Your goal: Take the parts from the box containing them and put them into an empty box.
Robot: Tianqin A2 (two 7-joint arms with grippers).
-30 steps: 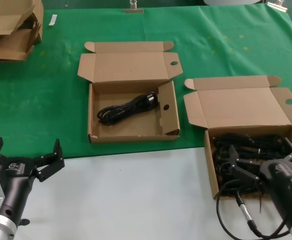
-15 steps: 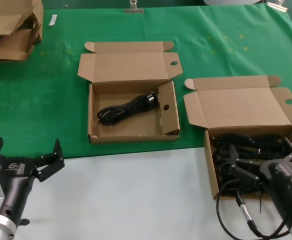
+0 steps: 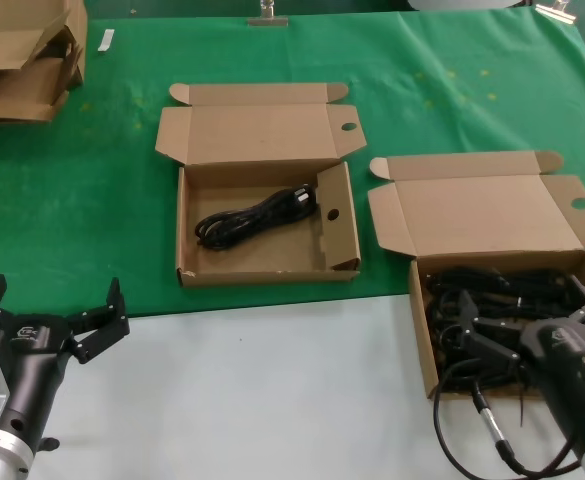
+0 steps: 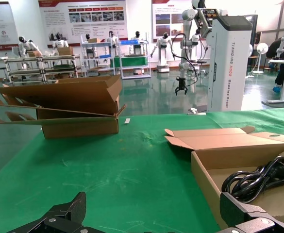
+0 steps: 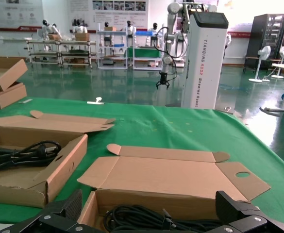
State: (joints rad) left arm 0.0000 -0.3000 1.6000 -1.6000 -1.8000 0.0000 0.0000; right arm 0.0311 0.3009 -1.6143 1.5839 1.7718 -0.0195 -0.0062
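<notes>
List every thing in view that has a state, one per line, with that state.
Wide box: open, lid flap up, full of cords.
Square box: open, lid flap up, holds one coiled cord.
Cardboard stack: far left, on the green cloth.
Left pincer: open, empty, over the white surface near the table's front edge.
Right pincer: open, over the wide box's cords, gripping nothing.

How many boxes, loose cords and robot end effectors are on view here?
Open cardboard boxes: 2, the squarer box and the wider box.
Stacks of unflattened cardboard boxes: 1.
Cords lying singly: 1, in the squarer box; the wider box's pile is too tangled to count.
End effectors: 2, left, right.
Total: 6.
</notes>
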